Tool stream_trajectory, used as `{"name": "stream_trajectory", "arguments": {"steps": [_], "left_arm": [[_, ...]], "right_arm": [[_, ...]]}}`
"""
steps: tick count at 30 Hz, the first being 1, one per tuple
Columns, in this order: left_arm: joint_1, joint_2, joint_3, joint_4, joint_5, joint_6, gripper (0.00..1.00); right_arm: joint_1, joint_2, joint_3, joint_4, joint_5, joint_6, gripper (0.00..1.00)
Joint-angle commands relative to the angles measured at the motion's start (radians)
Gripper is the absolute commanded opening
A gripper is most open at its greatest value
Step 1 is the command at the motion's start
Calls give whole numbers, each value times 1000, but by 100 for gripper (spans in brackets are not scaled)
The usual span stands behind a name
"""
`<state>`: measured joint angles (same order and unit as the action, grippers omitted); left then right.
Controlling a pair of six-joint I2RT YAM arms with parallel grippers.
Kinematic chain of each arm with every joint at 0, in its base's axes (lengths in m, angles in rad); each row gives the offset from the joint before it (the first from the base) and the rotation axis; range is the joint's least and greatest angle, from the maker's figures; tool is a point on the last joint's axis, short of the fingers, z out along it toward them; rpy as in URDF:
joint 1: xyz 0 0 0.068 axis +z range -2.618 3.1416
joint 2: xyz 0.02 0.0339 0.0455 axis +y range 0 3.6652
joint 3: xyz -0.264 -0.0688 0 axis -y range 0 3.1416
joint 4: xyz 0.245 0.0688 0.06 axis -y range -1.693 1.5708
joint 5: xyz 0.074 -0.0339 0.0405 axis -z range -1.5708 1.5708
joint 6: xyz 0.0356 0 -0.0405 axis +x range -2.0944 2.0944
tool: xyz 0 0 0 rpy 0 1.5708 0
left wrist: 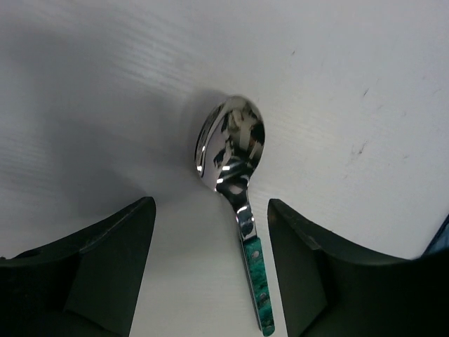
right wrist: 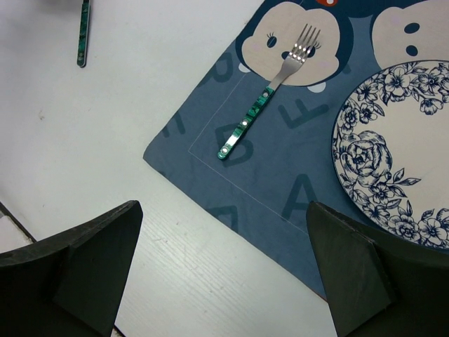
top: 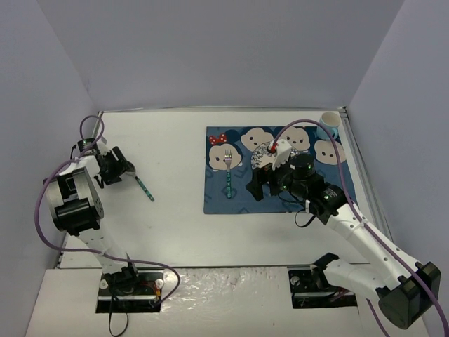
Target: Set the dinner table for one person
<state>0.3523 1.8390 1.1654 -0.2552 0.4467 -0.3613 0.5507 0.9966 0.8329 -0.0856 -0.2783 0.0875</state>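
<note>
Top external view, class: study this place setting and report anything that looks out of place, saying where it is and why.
The spoon stands out. It lies on the bare dinner table, well left of the placemat, while the fork and plate sit on the mat.

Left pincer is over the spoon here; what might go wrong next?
1. The spoon lies flat on the dinner table, its thin handle between the open fingers of the left pincer; closing may slip off it.
2. The right pincer hangs open over the placemat near the plate; bringing the spoon there may crowd both arms.
</note>
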Motion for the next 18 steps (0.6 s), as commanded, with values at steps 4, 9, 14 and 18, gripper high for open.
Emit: {"name": "stream_trajectory", "arguments": {"steps": [4, 9, 14, 18], "left_arm": [[16, 82, 93, 88, 98, 91, 59], [19, 132, 92, 100, 141, 125, 51], [17, 121, 45, 127, 156, 145, 36], [17, 127, 40, 140, 171, 144, 25]], "right_arm": [[7, 10, 21, 75, -35, -23, 100], [6, 5, 14, 75, -42, -23, 100], [7, -4, 7, 75, -39, -22, 100], [8, -11, 1, 75, -38, -18, 100]]}}
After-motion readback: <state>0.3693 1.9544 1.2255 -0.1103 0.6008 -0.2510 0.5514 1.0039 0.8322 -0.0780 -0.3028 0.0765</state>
